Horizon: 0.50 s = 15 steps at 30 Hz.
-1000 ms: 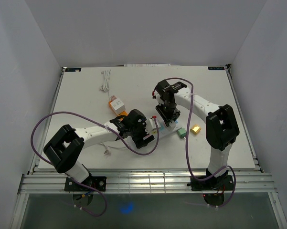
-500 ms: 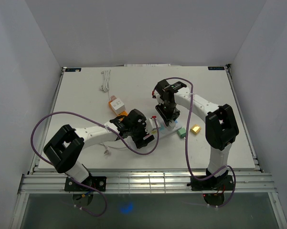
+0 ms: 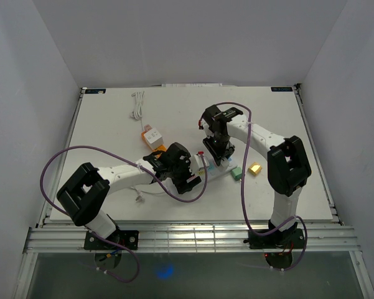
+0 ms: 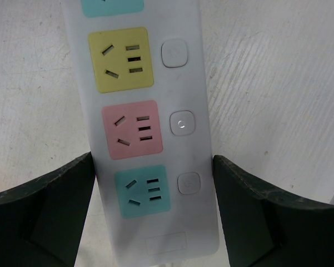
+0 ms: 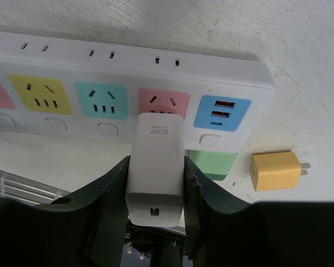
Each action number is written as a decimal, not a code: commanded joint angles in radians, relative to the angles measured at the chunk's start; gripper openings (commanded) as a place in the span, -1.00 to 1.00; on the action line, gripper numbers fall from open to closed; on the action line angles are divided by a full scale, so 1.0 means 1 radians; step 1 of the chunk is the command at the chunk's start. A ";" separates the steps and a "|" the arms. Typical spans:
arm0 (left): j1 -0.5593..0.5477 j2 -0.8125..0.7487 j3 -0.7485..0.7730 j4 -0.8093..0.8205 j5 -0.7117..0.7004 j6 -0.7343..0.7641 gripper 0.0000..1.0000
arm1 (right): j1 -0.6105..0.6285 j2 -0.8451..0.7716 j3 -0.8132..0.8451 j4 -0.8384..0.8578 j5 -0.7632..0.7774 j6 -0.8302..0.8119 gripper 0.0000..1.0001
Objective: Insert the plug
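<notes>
The power strip (image 5: 128,61) is white, with socket panels in yellow, teal and pink and a blue USB panel. The plug (image 5: 155,167) is white with grey lettering. One block (image 5: 214,165) is mint green and the adapter (image 5: 275,171) orange-yellow. The table (image 3: 267,118) is white, and the arm cables (image 3: 62,159) are purple.

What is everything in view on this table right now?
white plastic power strip: one, white with coloured sockets, table centre
white rectangular charger plug: one, white, at pink socket by USB panel
yellow cube charger: one, yellow, near strip's end
green block: one, green, between plug and yellow charger
orange-and-white adapter: one, beyond left gripper
coiled white cable: one, white, far side
white table: one, underneath
left gripper: one, black, clamping strip
right gripper: one, black, holding plug
</notes>
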 commanded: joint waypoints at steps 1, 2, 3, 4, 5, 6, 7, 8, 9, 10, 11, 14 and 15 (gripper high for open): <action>0.002 -0.010 0.009 -0.023 0.003 0.007 0.56 | -0.003 0.006 -0.004 0.008 -0.012 0.001 -0.84; 0.002 -0.010 0.008 -0.022 0.003 0.005 0.55 | -0.005 0.007 -0.010 0.013 -0.014 0.001 -0.84; 0.002 -0.012 0.006 -0.022 0.003 0.005 0.55 | -0.003 0.014 -0.011 0.015 -0.014 -0.001 -0.84; 0.001 -0.012 0.006 -0.023 0.003 0.004 0.55 | -0.003 0.017 -0.013 0.018 -0.014 -0.002 -0.84; 0.002 -0.013 0.006 -0.022 0.004 0.005 0.55 | -0.005 0.023 -0.013 0.018 -0.014 -0.004 -0.84; 0.002 -0.013 0.006 -0.022 0.004 0.004 0.55 | -0.005 0.035 -0.007 0.019 -0.015 -0.005 -0.84; 0.002 -0.015 0.006 -0.023 0.007 0.004 0.55 | -0.005 0.043 -0.001 0.018 -0.018 -0.007 -0.84; 0.002 -0.015 0.008 -0.023 0.009 0.005 0.55 | -0.005 0.049 0.006 0.018 -0.020 -0.007 -0.84; 0.002 -0.016 0.009 -0.023 0.011 0.004 0.55 | -0.003 0.063 0.010 0.019 -0.020 -0.007 -0.84; 0.002 -0.015 0.008 -0.025 0.009 0.004 0.55 | -0.003 0.069 0.013 0.022 -0.020 -0.007 -0.84; 0.001 -0.015 0.008 -0.025 0.009 0.005 0.55 | -0.005 0.073 0.010 0.027 -0.017 -0.007 -0.84; 0.001 -0.018 0.005 -0.026 0.014 0.002 0.55 | -0.009 0.090 -0.014 0.050 -0.025 -0.008 -0.84; 0.002 -0.018 0.003 -0.028 0.015 0.002 0.55 | -0.011 0.106 -0.014 0.048 -0.025 -0.010 -0.84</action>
